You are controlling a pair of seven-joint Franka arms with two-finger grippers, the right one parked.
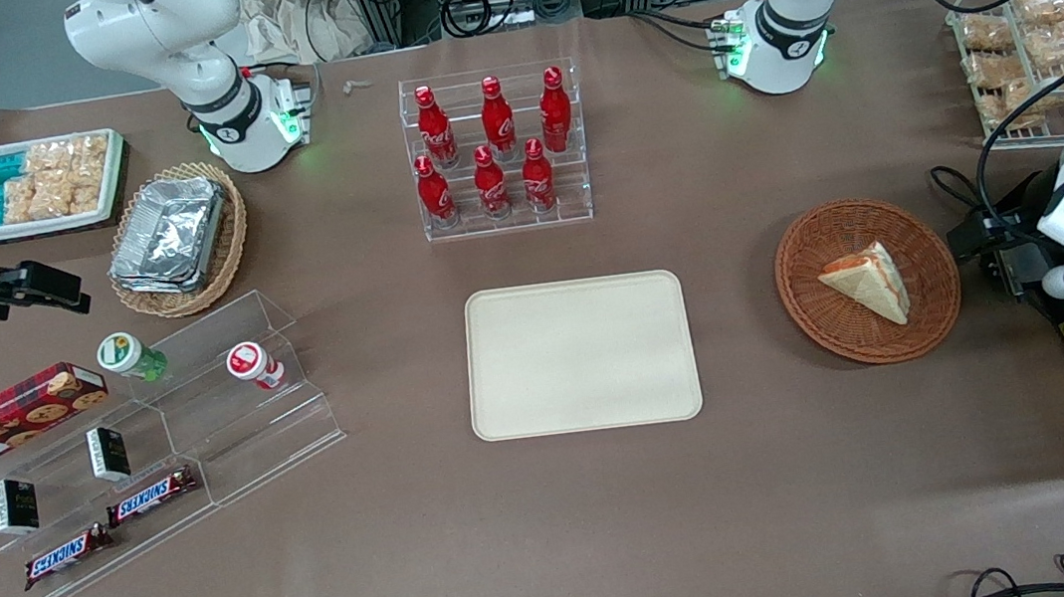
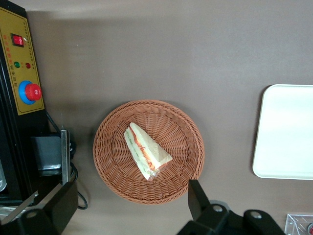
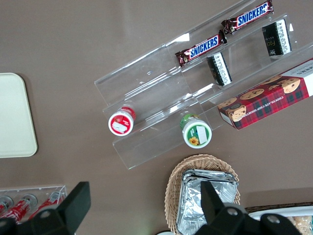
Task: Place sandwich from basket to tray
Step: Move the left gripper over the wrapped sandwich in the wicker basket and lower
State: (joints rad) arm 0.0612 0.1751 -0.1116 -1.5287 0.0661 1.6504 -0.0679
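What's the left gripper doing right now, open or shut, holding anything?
Gripper: open, holding nothing, hanging above the basket. The sandwich lies in the basket, untouched; the tray has nothing on it.

"SNICKERS" on two chocolate bars; "CHOCOLATE CHIP" on the cookie box.

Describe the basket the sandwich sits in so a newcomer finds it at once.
Start at the cream tray mid-table and go toward the working arm's end: the basket is round, reddish-brown wicker, holding one sandwich. The open gripper hovers above it. The other basket is paler, holding foil containers.
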